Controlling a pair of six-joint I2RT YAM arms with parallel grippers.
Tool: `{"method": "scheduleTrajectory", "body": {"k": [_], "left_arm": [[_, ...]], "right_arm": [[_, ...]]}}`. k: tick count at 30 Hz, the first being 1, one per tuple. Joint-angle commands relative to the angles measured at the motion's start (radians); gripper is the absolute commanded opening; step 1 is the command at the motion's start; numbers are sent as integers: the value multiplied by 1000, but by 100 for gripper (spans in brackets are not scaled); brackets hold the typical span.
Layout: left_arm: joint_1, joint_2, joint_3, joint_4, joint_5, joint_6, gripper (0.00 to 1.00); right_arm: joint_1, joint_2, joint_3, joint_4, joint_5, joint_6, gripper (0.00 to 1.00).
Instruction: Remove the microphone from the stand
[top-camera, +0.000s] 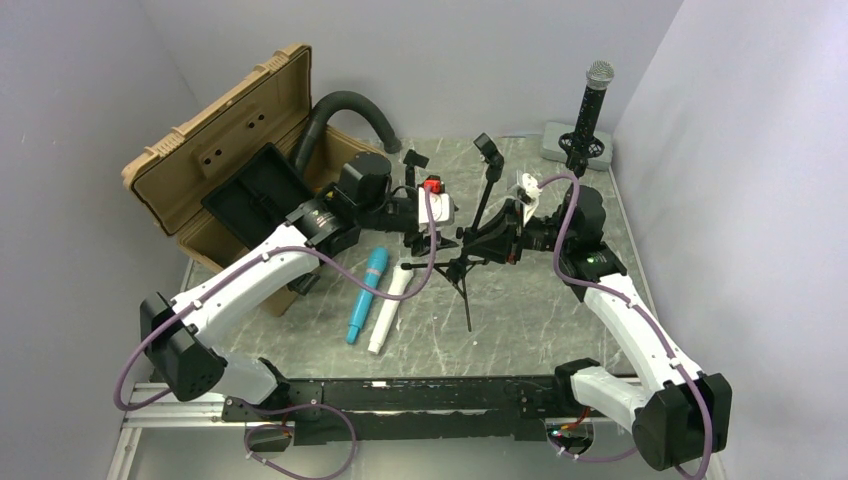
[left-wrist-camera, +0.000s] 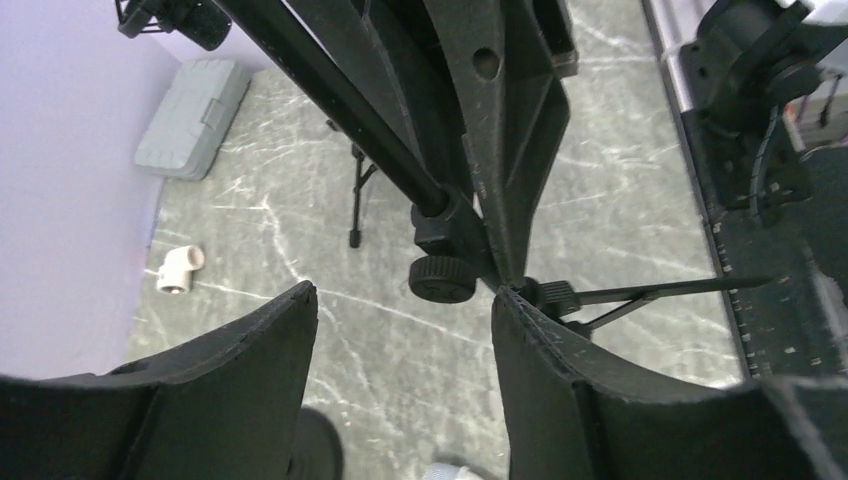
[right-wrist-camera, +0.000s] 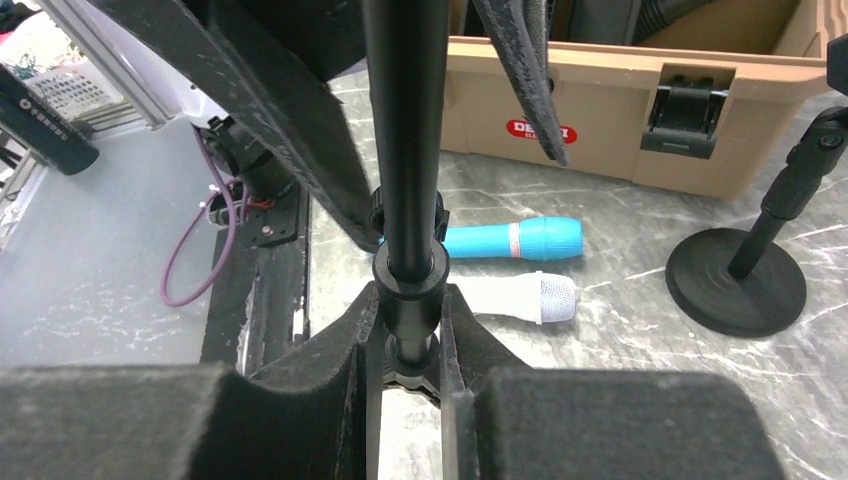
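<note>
The white microphone lies flat on the grey marbled table, just beside a blue microphone and roughly parallel to it. It is on the near side of the left gripper and touches neither gripper. That gripper's jaws stand wide apart, with only table surface showing between them. The knob and hub of the black tripod stand sit just beyond its fingertips. The right gripper is clamped on the tripod stand's pole, at a collar low on the tube. In the right wrist view both microphones lie on the table past that pole, in front of a tan case. A black microphone with a silver grille stands upright at the far right corner.
</note>
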Motion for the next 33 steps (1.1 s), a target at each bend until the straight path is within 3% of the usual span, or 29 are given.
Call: {"method": "scheduleTrajectory", "body": {"k": [1, 17, 20, 22, 28, 31, 33], "left_arm": [[-18, 17, 56, -14, -45, 118, 64], [-34, 47, 86, -5, 46, 16, 31], [-34, 45, 81, 6, 77, -38, 18], [-33, 43, 75, 18, 96, -108, 1], [-30, 49, 44, 45, 201, -399, 0], [-20, 79, 33, 88, 316, -631, 0], [-8, 92, -1, 172, 398, -788, 8]], "right_arm": [[-3, -21, 5, 112, -33, 24, 0], [-2, -27, -10, 113, -24, 16, 0], [-4, -33, -9, 100, -19, 1, 0], [-3, -37, -8, 85, -13, -17, 0], [-4, -42, 0, 44, -1, -51, 0], [-5, -40, 3, 39, 2, -83, 0], [-6, -42, 4, 35, 4, -88, 0]]}}
